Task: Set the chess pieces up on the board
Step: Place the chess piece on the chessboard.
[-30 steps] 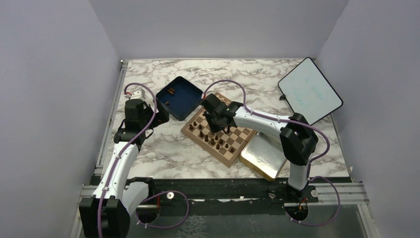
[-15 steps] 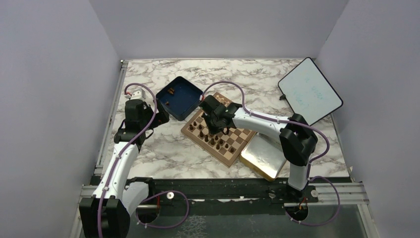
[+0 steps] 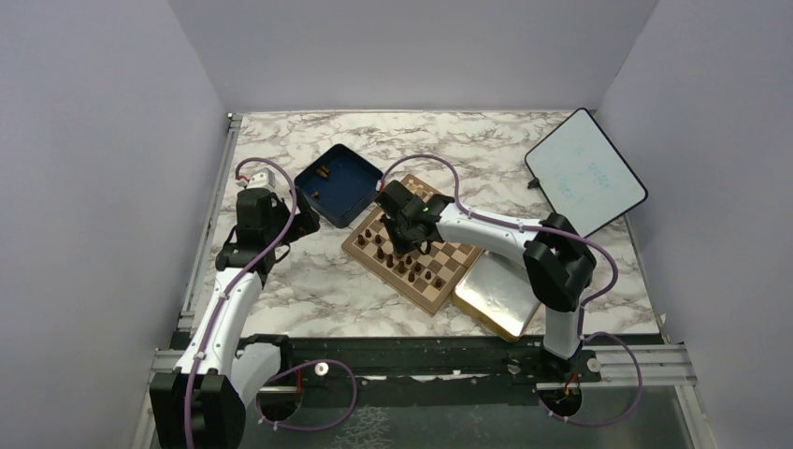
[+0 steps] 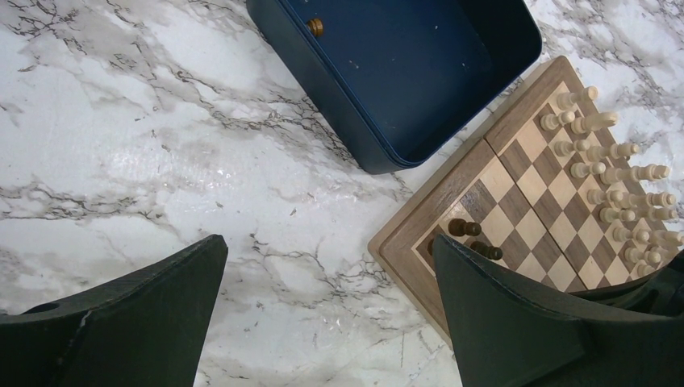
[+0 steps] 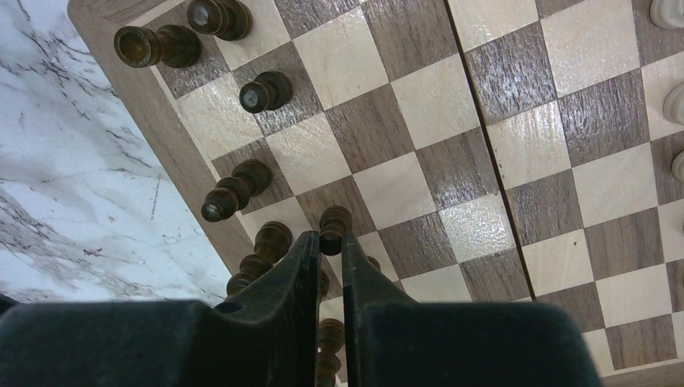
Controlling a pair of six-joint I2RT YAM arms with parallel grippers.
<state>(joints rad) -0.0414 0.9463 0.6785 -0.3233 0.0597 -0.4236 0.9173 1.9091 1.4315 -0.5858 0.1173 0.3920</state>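
"Which arm has the pawn?"

"The right gripper. Its fingers pinch the pawn, low over the board, by the edge where other dark pieces stand. The pawn points the same way as the fingers, so it likely just goes straight down."

"And the left gripper?"

"Fingers spread wide, holding nothing, beside the board's corner. It is nearer the box past the board, where a spare piece lies."

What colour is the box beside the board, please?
The box is dark blue; left wrist view shows it best.
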